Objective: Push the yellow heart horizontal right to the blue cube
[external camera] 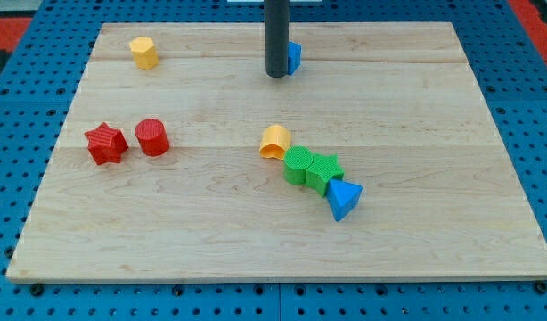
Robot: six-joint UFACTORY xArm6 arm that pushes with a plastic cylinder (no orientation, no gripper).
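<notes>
Tip (276,75) of your rod sits near the view's top centre of the wooden board (434,223), touching or just beside the blue cube (294,57), which peeks out on the rod's right side; contact can't be confirmed. It's a bare rod end, nothing held.

Around it: you've got a cluster below centre, running diagonally toward the view's bottom right: the yellow heart, then a green cylinder (297,165), a green star (324,173) and a blue triangular block (344,198), each touching the next. At the view's left, a red star (105,144) and a red cylinder (152,137) sit just beside each other.

Yellow hexagon (143,53) is at the view's top left, well apart from the cube and roughly level with it. It looks upright, with ribbed sides. Nothing lies between it and the rod.
</notes>
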